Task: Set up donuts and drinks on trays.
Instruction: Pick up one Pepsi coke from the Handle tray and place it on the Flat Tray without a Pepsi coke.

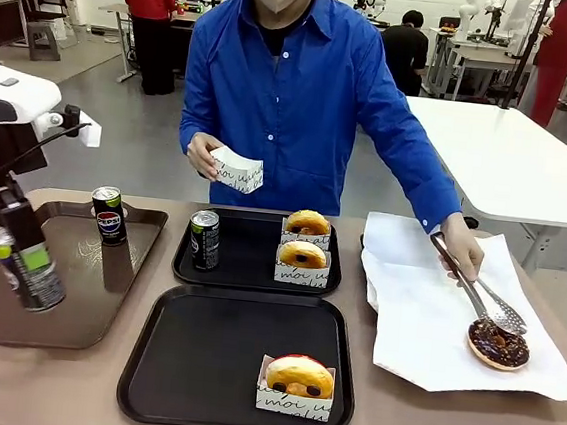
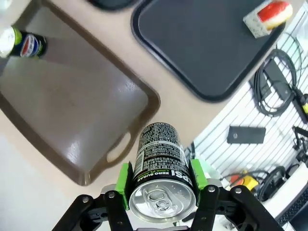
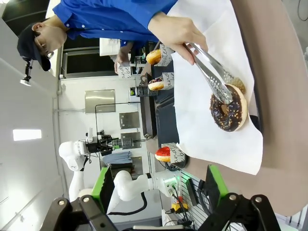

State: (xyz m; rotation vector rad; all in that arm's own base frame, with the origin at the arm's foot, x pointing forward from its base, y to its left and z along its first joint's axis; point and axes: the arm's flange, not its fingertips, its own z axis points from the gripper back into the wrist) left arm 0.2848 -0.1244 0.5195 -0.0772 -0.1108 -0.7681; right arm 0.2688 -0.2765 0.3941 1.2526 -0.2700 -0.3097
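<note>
Your left claw point(image 2: 160, 192) grips a slim dark green-banded soda can point(image 2: 159, 168), seemingly above the brown tray point(image 1: 103, 311); next, carry it to the near matte black square tray point(image 1: 209, 356).

Hidden and cut-off parts

The brown tray point(image 1: 104, 306) runs off the picture's left edge; the can point(image 1: 29, 270) above it covers the left gripper's point(image 1: 26, 273) far fingertip.

donuts: four, three boxed point(image 1: 308, 222) point(image 1: 303, 254) point(image 1: 299, 375), one chocolate point(image 1: 499, 344) on paper
cans: three point(image 1: 110, 215) point(image 1: 204, 238) point(image 1: 27, 268)
black trays: two point(image 1: 253, 270) point(image 1: 198, 365)
brown tray: one point(image 1: 74, 303)
empty box: one point(image 1: 237, 171)
tongs: one point(image 1: 477, 291)
</note>
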